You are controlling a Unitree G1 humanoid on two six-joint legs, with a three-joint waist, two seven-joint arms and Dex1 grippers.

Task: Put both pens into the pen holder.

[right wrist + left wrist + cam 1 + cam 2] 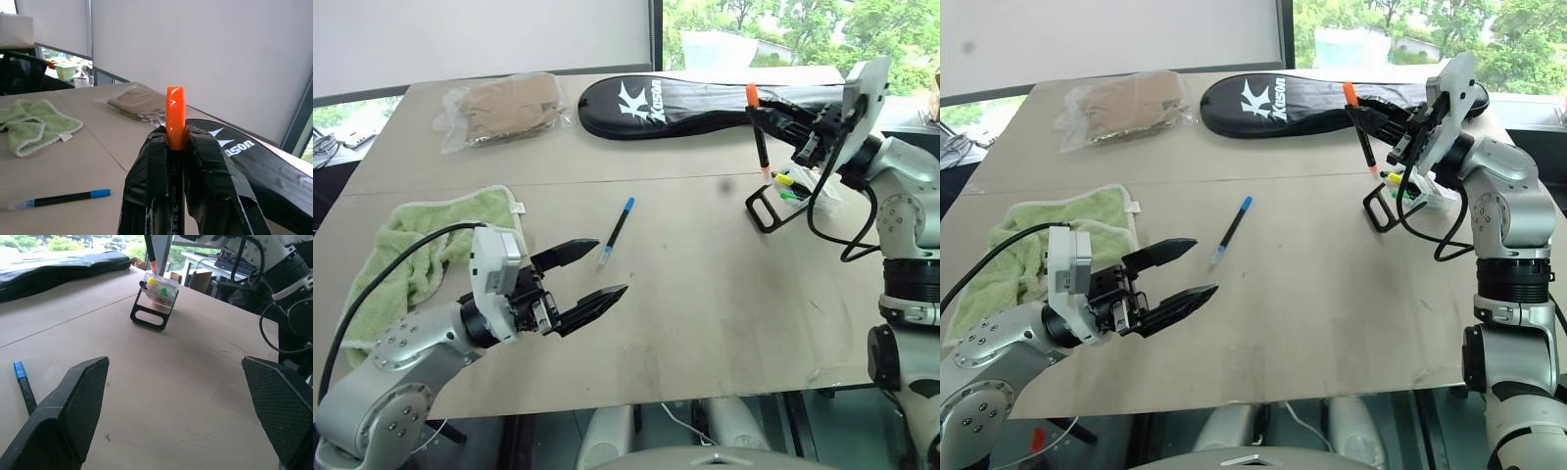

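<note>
My right gripper (766, 117) is shut on the orange-capped pen (759, 137). It holds the pen upright, cap up, with the lower tip just above the pen holder (785, 196). The orange cap (175, 115) sticks up between the fingers. The holder is a clear box on a black wire frame at the table's right, with yellow and green markers in it. The blue-capped pen (616, 230) lies flat in the middle of the table. My left gripper (610, 268) is open and holds nothing, well above the table a short way in front of the blue pen.
A long black racket bag (675, 103) lies along the far side behind the holder. A clear bag of tan things (504, 108) sits at the far left, and a green towel (421, 245) lies at the left by my left arm. The table's front edge (656, 401) runs well nearer to me than the left gripper.
</note>
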